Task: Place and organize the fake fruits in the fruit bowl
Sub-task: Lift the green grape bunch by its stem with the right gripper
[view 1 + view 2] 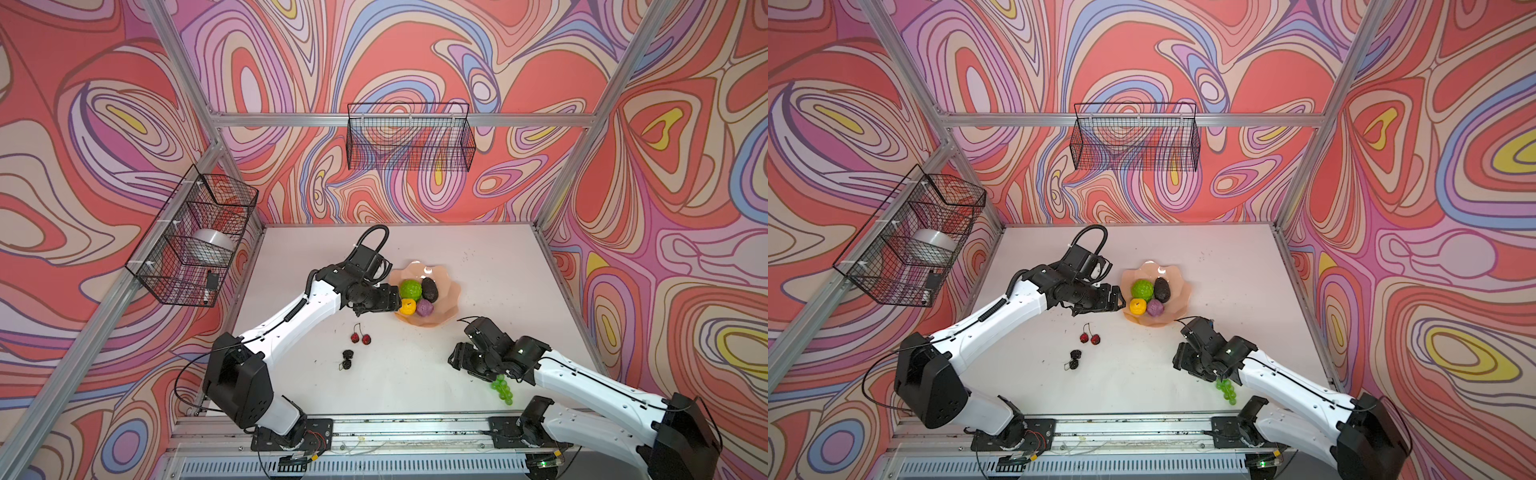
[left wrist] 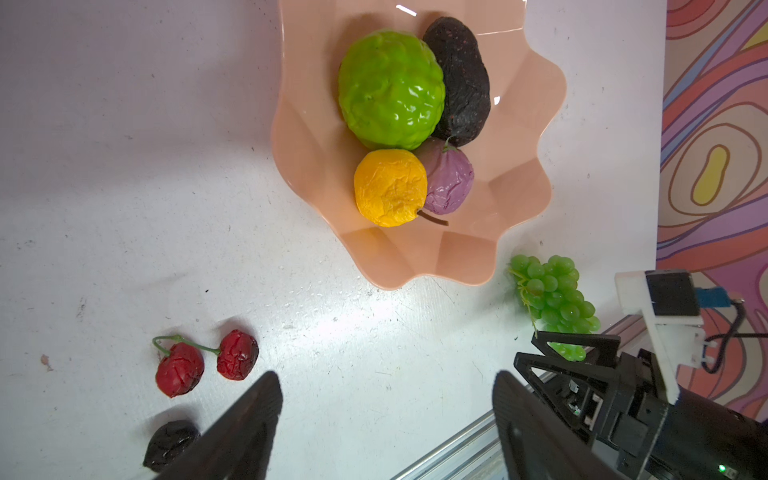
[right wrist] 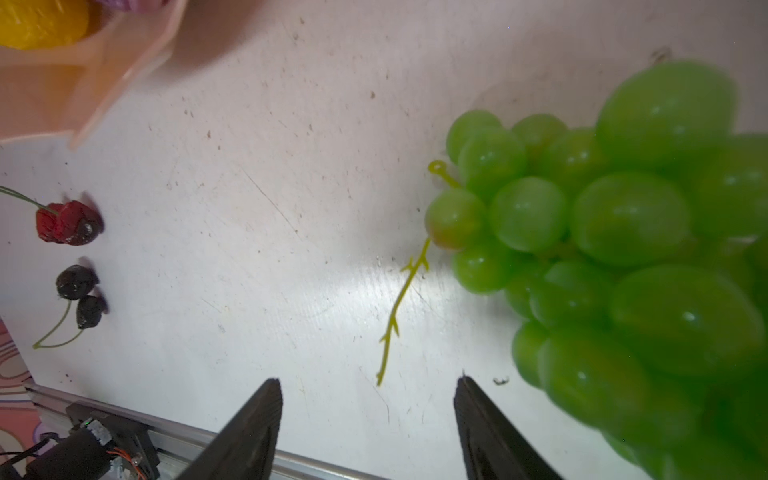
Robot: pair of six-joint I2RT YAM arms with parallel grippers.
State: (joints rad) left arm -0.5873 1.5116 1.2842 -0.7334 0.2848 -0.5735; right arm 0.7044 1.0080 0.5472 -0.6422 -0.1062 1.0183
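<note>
Right wrist view: right gripper (image 3: 365,380) jaws apart, empty; green grape bunch (image 3: 602,249) lay on table (image 3: 291,208) beside jaws, in top view at 5 o'clock of fruit bowl (image 1: 451,295). Judged: jaws needed centring over bunch bulk before closing. Left gripper (image 2: 386,374) released, empty.

From high overhead in both top views, steeply down over the whole counter (image 1: 478,257), nearly alike. From the left wrist, near, past the jaws toward the fruit bowl (image 2: 316,166). From the right wrist, nearer, green grape bunch (image 3: 623,249) blurred beside the jaws. Shared by both wrists: bowl rim, grapes.
</note>
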